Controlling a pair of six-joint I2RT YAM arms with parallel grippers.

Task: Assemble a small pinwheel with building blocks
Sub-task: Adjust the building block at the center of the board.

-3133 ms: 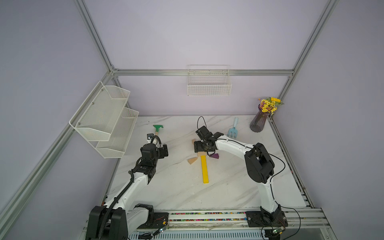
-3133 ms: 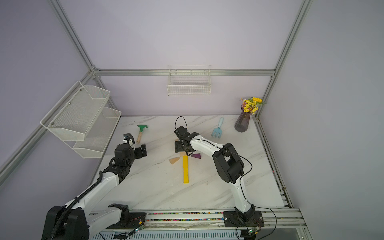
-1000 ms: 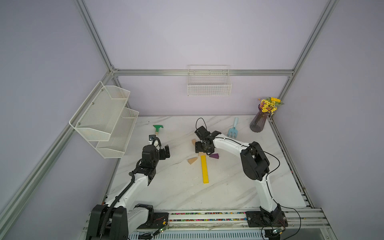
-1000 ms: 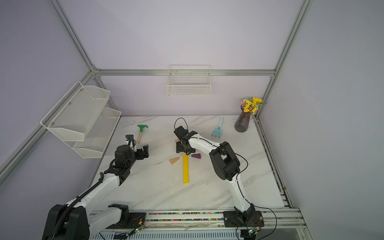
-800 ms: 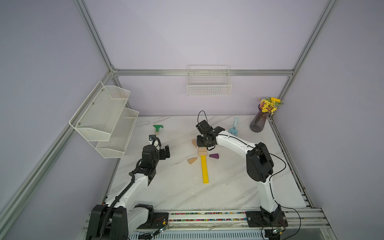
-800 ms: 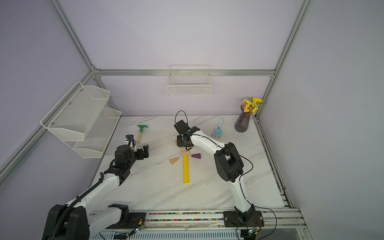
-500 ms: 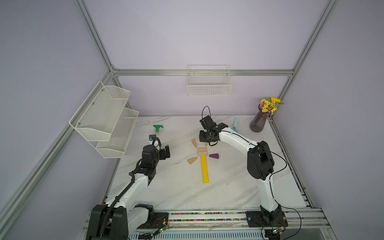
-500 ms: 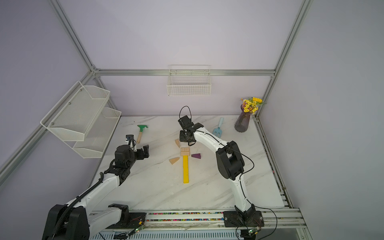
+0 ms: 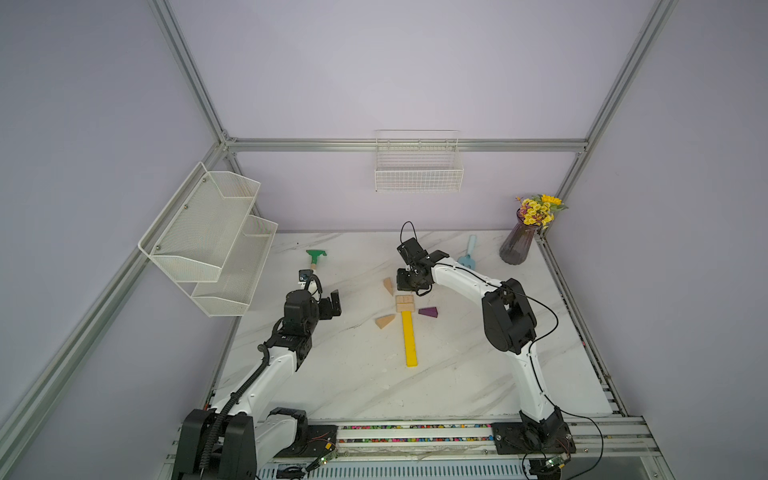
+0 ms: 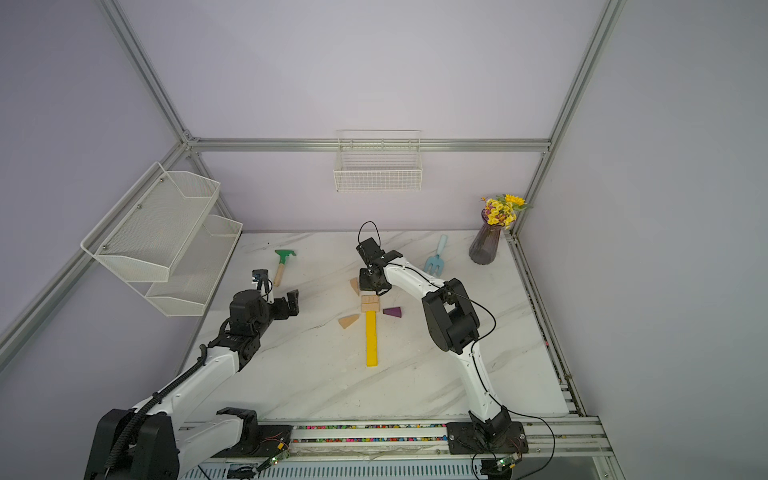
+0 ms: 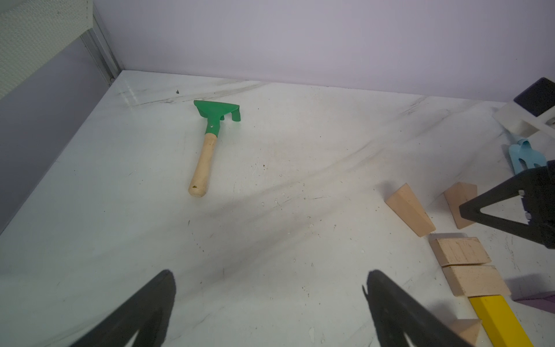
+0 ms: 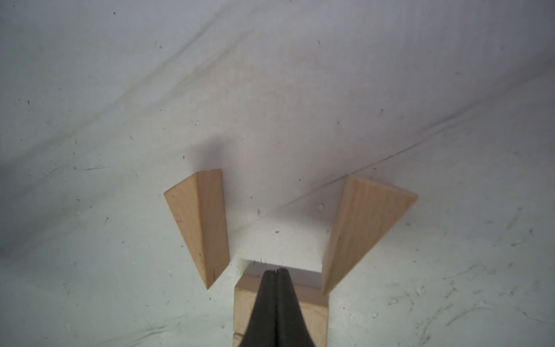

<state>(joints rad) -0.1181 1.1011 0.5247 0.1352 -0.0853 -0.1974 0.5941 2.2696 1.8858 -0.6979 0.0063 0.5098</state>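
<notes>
The pinwheel lies flat in both top views. It has a pale wood square hub (image 9: 405, 303) (image 10: 370, 303) and a yellow stick (image 9: 409, 338) running toward me. Round the hub lie a purple wedge (image 9: 428, 311), a near-left wood wedge (image 9: 385, 321) and a far-left wood wedge (image 9: 388, 286). My right gripper (image 12: 277, 272) is shut on nothing, its tips over the hub's (image 12: 312, 309) far edge, between two wood wedges (image 12: 201, 222) (image 12: 363, 222). To the left, my left gripper (image 11: 270, 282) (image 9: 328, 305) hangs open and empty, apart from the blocks.
A green rake (image 9: 314, 259) (image 11: 207, 150) lies at the back left. A light blue fork (image 9: 468, 253) lies at the back right, beside a vase of flowers (image 9: 519, 245). A white mesh shelf (image 9: 208, 245) overhangs the left edge. A wire basket (image 9: 417, 166) hangs on the back wall.
My right gripper drew back from over the hub toward the back wall, uncovering the hub and the far-left wedge, and shut empty. The left arm has stayed still.
</notes>
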